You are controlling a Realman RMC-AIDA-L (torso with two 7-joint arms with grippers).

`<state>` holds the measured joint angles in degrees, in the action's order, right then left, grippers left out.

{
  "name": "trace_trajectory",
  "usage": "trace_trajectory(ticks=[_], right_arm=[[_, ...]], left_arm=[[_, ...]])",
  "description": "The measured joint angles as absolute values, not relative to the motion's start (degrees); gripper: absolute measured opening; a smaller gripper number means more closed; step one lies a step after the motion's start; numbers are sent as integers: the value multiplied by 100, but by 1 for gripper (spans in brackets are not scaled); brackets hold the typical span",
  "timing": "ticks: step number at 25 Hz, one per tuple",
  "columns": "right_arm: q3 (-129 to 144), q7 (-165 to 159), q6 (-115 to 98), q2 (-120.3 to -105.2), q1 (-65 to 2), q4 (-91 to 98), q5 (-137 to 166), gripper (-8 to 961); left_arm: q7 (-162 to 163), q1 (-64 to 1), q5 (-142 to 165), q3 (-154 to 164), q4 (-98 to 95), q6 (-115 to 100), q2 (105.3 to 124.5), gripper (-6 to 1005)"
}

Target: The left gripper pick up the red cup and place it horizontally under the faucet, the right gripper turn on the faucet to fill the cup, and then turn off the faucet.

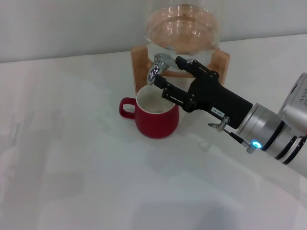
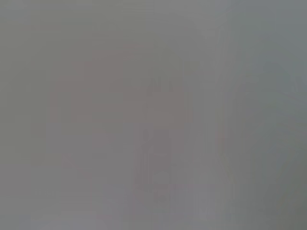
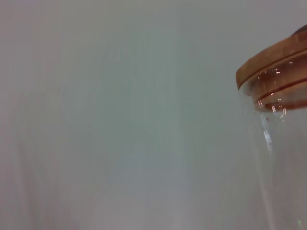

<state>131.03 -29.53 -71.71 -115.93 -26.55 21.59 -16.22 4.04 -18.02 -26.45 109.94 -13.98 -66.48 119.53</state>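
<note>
A glass jar sits in a wooden stand on a white table

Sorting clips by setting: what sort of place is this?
Probably a lab tabletop staged as a drinks station: a plain white table, a glass jar with a faucet on a wooden stand, and a red cup beneath.

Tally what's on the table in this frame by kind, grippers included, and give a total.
Red cup: 1
Faucet: 1
Glass jar: 1
Wooden stand: 1
Right gripper, at the faucet: 1
Left gripper: 0 in view
Total: 5
</note>
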Motion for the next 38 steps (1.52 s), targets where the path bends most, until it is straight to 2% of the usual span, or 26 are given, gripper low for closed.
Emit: trace_trajectory(ticks=[38], right_arm=[[13397, -2929, -7256, -11579, -2472, 2500, -1613, 782]], left_arm=[[395, -1802, -2636, 11074, -1398, -6644, 11953, 713]])
